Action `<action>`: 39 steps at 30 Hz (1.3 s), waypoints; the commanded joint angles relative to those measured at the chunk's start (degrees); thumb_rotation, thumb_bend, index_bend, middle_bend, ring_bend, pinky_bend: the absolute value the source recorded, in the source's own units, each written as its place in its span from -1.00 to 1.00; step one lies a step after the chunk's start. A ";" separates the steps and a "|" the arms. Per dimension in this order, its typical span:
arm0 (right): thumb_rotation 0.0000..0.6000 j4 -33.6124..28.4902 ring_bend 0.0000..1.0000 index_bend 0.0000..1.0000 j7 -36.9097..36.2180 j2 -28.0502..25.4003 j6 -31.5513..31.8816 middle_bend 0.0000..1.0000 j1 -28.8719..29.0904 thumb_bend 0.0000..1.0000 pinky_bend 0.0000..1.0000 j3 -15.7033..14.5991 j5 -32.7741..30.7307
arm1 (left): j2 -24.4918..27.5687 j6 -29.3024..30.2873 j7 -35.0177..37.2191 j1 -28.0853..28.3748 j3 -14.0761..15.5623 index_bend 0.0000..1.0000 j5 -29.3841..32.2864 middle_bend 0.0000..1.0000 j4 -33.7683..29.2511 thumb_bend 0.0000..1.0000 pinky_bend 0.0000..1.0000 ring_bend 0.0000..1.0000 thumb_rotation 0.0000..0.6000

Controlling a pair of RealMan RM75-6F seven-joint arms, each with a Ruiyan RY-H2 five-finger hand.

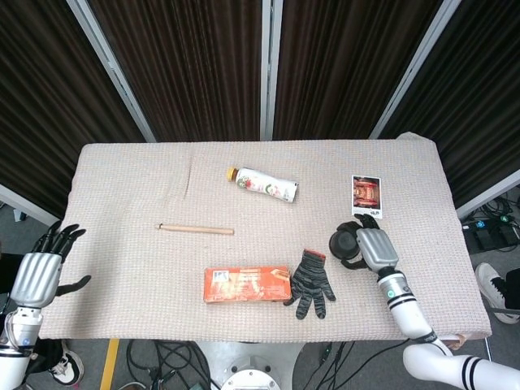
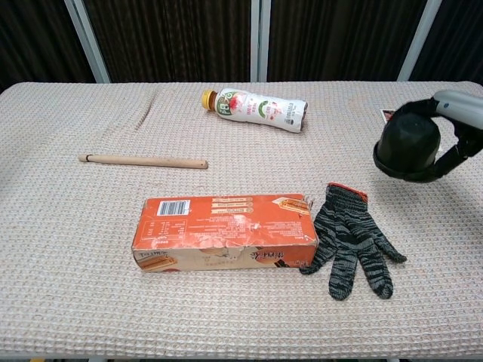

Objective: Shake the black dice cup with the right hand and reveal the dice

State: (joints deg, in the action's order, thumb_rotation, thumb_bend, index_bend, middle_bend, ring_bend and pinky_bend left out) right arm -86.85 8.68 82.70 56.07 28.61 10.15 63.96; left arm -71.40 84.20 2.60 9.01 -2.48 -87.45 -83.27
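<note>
The right hand (image 2: 456, 128) grasps the black dice cup (image 2: 407, 148) at the surface's three o'clock, seemingly mid-shake, with no dice revealed yet.

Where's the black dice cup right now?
The black dice cup is on the table's right side in both views, gripped by the right hand, just right of the striped glove and below the small card.

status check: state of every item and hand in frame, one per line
black dice cup: gripped by right hand, lifted, tilted
right hand: holds the cup
left hand: off the table edge, fingers spread, holding nothing
bottle: on its side, cap on
orange box: lying flat, torn edge
glove: flat, touching the box
wooden stick: lying flat
card: flat
</note>
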 commanded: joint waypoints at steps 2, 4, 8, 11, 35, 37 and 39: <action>1.00 -5.49 -0.86 -0.28 1.92 -0.22 4.22 -0.07 0.79 -0.69 -1.00 0.69 3.49 | -0.02 -0.02 0.28 -0.07 -0.01 -0.65 0.10 -0.75 0.16 -0.75 -0.63 -1.00 1.00; 1.00 -8.99 -0.86 -0.28 1.99 -3.02 7.39 -0.07 -0.49 -0.69 -1.00 0.66 5.96 | -0.24 -0.02 0.47 -0.12 0.10 -0.65 0.04 -0.75 0.41 -0.75 -0.63 -1.00 1.00; 1.00 -10.81 -0.86 -0.28 1.42 -6.68 10.17 -0.07 -2.62 -0.69 -1.00 0.79 5.67 | -0.50 -0.08 0.71 -0.16 0.24 -0.65 -0.06 -0.75 0.83 -0.75 -0.63 -1.00 1.00; 1.00 -8.93 -0.86 -0.28 -0.88 -6.92 7.68 -0.07 -2.72 -0.69 -1.00 0.54 3.08 | -0.61 -0.16 0.97 -0.16 0.21 -0.65 0.05 -0.75 1.08 -0.75 -0.63 -1.00 1.00; 1.00 0.18 -0.86 -0.29 -4.33 0.47 -0.04 -0.06 0.90 -0.69 -1.00 -0.99 3.36 | -1.19 -0.44 1.47 -0.28 0.44 -0.65 0.13 -0.75 2.04 -0.75 -0.63 -1.00 1.00; 1.00 0.27 -0.86 -0.29 -2.84 4.24 -2.35 -0.06 4.37 -0.68 -1.00 0.46 3.70 | -0.88 -0.30 1.61 -0.51 0.38 -0.65 0.45 -0.75 1.99 -0.75 -0.63 -1.00 1.00; 1.00 0.14 -0.86 -0.29 -1.58 7.26 -3.43 -0.06 6.99 -0.68 -1.00 1.83 3.86 | -0.60 -0.14 1.66 -0.68 0.31 -0.65 0.65 -0.75 1.91 -0.75 -0.63 -1.00 1.00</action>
State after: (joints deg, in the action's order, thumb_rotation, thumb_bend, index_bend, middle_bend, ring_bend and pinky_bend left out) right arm -86.89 5.37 86.11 55.21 31.99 10.05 67.42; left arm -72.03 84.02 4.23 8.38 -2.14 -86.84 -81.34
